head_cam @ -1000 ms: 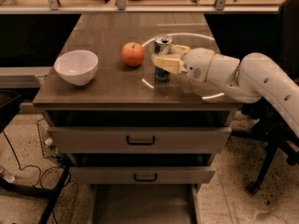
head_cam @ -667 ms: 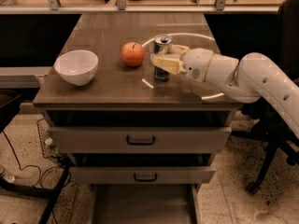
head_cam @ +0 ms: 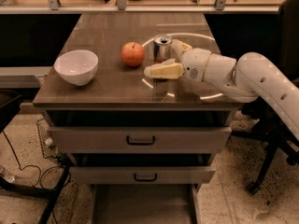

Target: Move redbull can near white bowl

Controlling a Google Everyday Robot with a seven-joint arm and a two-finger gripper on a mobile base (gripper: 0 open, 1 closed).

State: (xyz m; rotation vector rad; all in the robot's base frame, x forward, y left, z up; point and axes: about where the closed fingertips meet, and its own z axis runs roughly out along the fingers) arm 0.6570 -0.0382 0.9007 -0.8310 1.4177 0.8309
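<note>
While the gripper [head_cam: 162, 59] is sitting low over the right middle of the tabletop [head_cam: 107, 85], right at the redbull can [head_cam: 162, 45], it is wide open and not clamping the can. Its cream front is covering the can's lower body, and no contact is showing. The can is standing upright with its silver top in plain sight. Its base is hidden, so I am only judging that it is resting on the wood.

Just to the can's left the apple [head_cam: 133, 54] is sitting, close but apart from it. Further left, well apart from the can, the white bowl [head_cam: 76, 66] is resting near the front left corner. The white arm [head_cam: 252, 78] is reaching in from the right side of the cabinet.

By my reading, the grasp is the step in hand and the carry is not yet under way, since the can is nowhere near the bowl. The next move is calling for a sure hold on the can's body, a small lift, and travel leftward. The apple is lying between can and bowl, so the path is going to need to pass over or in front of it. A slim, tall can is likely to tip, so it is wanting a level, gentle set-down just beside the bowl without nudging it.
</note>
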